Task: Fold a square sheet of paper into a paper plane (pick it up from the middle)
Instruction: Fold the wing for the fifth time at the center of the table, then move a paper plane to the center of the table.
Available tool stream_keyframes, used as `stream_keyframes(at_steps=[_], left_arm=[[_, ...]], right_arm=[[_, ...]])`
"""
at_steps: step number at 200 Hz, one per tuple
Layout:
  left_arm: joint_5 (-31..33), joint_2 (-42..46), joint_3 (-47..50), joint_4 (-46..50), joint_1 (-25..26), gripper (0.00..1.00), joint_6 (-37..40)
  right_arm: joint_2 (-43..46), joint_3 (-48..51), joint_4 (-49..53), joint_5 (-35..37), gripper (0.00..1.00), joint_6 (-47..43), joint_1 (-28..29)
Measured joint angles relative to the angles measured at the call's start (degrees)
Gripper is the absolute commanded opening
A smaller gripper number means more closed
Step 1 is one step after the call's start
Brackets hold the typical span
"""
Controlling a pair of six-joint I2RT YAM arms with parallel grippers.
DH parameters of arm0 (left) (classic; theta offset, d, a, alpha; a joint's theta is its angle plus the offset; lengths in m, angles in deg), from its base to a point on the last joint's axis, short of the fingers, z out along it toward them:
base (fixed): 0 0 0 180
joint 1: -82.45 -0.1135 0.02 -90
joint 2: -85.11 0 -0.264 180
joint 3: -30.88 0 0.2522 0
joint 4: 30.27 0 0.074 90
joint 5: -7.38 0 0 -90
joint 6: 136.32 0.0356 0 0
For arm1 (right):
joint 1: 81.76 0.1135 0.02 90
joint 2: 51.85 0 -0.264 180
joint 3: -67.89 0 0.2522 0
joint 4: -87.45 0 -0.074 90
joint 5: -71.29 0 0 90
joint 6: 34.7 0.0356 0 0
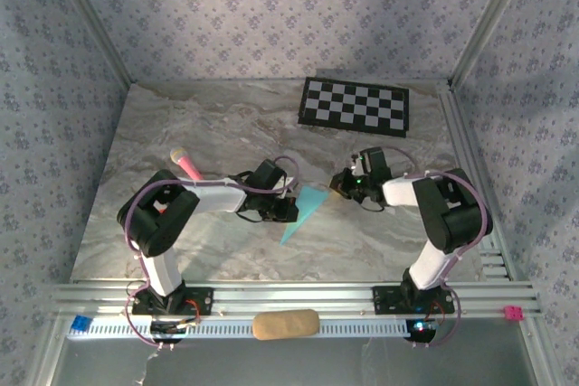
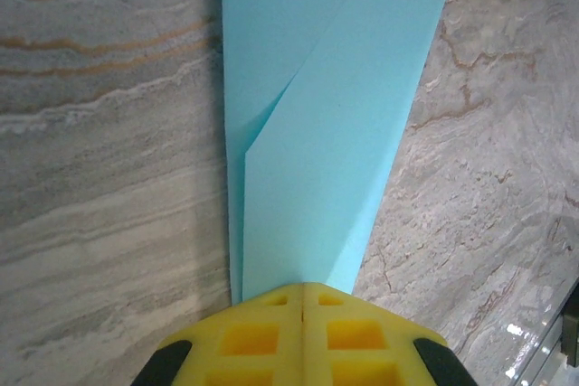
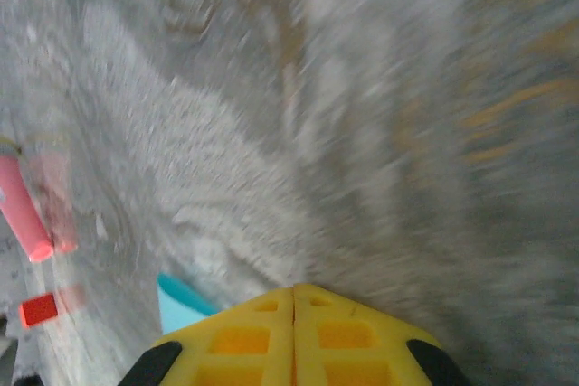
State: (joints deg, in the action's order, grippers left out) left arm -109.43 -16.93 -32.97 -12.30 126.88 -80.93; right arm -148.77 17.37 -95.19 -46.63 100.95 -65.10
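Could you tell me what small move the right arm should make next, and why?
Probably bring the right gripper onto the folded blue paper to press its flap flat: the left gripper is shut on one edge of it, while the right one is shut, holds nothing and sits beside a corner.

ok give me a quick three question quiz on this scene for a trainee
1. True or false: the left gripper is shut on the folded blue paper.
2. Where is the pink marker? A: lying on the table, left of the paper. B: lying on top of the paper. C: tucked under the paper.
3. Fill in: in the right wrist view, the right gripper has its jaws ____ (open or shut).

Key: 1 true; 2 A; 3 shut.
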Motion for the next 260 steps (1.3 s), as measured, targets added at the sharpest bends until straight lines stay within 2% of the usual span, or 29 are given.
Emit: stream_keyframes(at_steps=[27, 42, 72, 102, 123, 141, 172, 217, 260], left_arm=[[0.57, 0.42, 0.7, -1.22, 0.26, 0.03, -3.93], [1.6, 0.79, 1.05, -2.12, 0.83, 0.08, -6.64], [4.48, 1.51, 1.18, -4.15, 2.91, 0.25, -11.54], [10.23, 6.45, 2.16, -2.49, 4.87, 0.33, -12.55], [13.35, 11.65, 4.07, -1.16, 3.91, 0.32, -12.41], [13.57, 12.74, 4.81, -0.72, 1.84, 0.3, -12.37], [12.76, 11.04, 5.05, 0.79, -0.92, 0.3, -11.21], [8.96, 6.75, 3.5, 2.25, -1.03, 0.26, -8.92], [6.27, 5.05, 1.88, 2.45, -1.03, 0.26, -7.67]], right_arm=[[5.81, 1.97, 1.2, 1.81, 0.16, 0.13, 0.85], [10.8, 1.9, 3.21, 4.09, 0.19, -0.63, 3.3], [17.49, 2.16, 5.6, 6.69, 0.22, -1.36, 7.32], [20.92, 6.14, 7.08, 9.27, 0.25, 0.0, 9.92], [22.34, 8.63, 8.81, 11.13, 0.26, 1.49, 12.66], [22.56, 9.05, 9.6, 12.22, 0.25, 2.34, 14.6], [22.53, 9.03, 9.7, 13.7, 0.25, 3.02, 16.79], [22.03, 8.79, 10.58, 14.49, 0.25, 3.04, 17.4], [21.68, 8.74, 10.67, 15.15, 0.25, 3.3, 17.88]])
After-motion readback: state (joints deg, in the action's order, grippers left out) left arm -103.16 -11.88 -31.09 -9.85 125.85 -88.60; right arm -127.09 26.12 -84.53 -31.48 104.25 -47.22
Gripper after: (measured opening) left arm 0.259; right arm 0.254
